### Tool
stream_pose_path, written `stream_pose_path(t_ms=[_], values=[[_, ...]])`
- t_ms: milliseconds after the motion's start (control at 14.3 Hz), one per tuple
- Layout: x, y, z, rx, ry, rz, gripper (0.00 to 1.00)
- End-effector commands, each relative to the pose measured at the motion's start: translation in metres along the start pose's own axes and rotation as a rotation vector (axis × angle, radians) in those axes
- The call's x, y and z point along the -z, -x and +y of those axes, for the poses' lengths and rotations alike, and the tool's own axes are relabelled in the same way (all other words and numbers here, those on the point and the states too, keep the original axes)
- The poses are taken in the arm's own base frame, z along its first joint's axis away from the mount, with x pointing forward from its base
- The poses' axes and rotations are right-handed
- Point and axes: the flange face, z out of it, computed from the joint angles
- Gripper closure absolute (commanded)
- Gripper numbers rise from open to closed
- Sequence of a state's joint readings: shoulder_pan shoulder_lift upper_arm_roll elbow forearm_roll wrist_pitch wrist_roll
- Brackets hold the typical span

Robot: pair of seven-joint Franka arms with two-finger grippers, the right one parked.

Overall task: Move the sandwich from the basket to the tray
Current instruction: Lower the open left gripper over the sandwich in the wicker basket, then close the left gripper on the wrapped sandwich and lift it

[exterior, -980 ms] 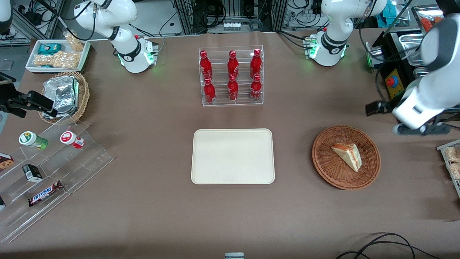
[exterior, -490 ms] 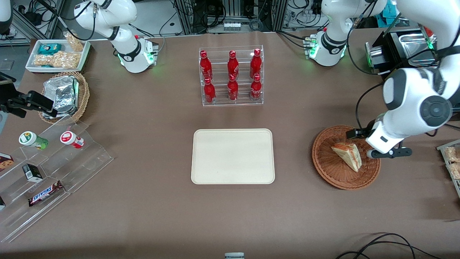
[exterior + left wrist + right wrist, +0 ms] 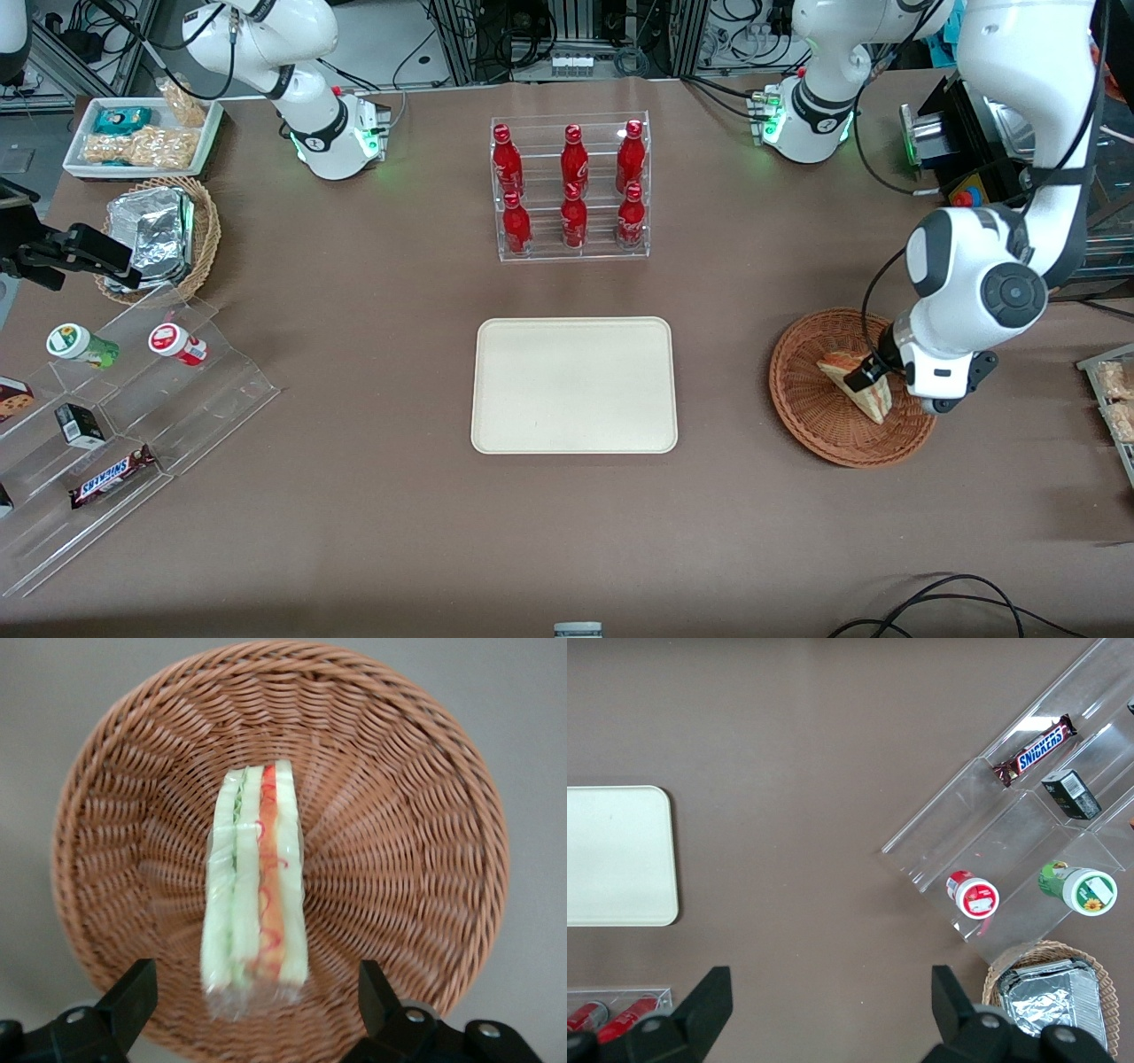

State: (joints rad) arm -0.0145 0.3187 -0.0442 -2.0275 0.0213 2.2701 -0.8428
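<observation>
1. Brown matte tabletop (image 3: 372,496) fills the front view, with cables and lab racks along the upper edge of the frame.
2. At centre right of the front view sits the wide, shallow, reddish-brown round wicker basket (image 3: 811,416), toward the working arm's end of the table.
3. Inside it lies the triangular wedge sandwich of pale bread with orange-red filling (image 3: 873,400), wrapped in clear film; it rests on the weave, partly covered by the arm in the front view.
4. The wrist view shows the sandwich (image 3: 257,895) edge-on across the basket (image 3: 416,842), its layers of white bread, green and red filling exposed.
5. The left arm's two-finger gripper (image 3: 873,377) hangs just above the sandwich, over the basket.
6. Its dark fingertips (image 3: 133,992) stand spread wide, one on each side of the sandwich's near end, clear of it and gripping nothing.
7. The flat cream-beige rectangular tray with rounded corners (image 3: 496,434) lies at frame centre, well apart from the basket on the side toward the parked arm.
8. Above the tray in the frame stands a clear acrylic rack of red bottles (image 3: 571,186).
</observation>
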Motion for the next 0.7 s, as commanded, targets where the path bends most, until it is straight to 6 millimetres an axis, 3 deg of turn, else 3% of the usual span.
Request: stream_pose_path(t_ms=[0,70,140,350,630], values=[[-0.024,-0.014,-0.002,0.119,0.003,-0.005,0.4],[-0.026,-0.013,-0.004,0.123,-0.004,-0.009,0.86],[-0.026,-0.018,-0.009,0.12,-0.007,-0.012,0.97],[-0.015,-0.02,-0.012,0.089,-0.057,-0.043,1.0],[0.054,-0.017,0.008,0.057,-0.141,-0.121,1.0]])
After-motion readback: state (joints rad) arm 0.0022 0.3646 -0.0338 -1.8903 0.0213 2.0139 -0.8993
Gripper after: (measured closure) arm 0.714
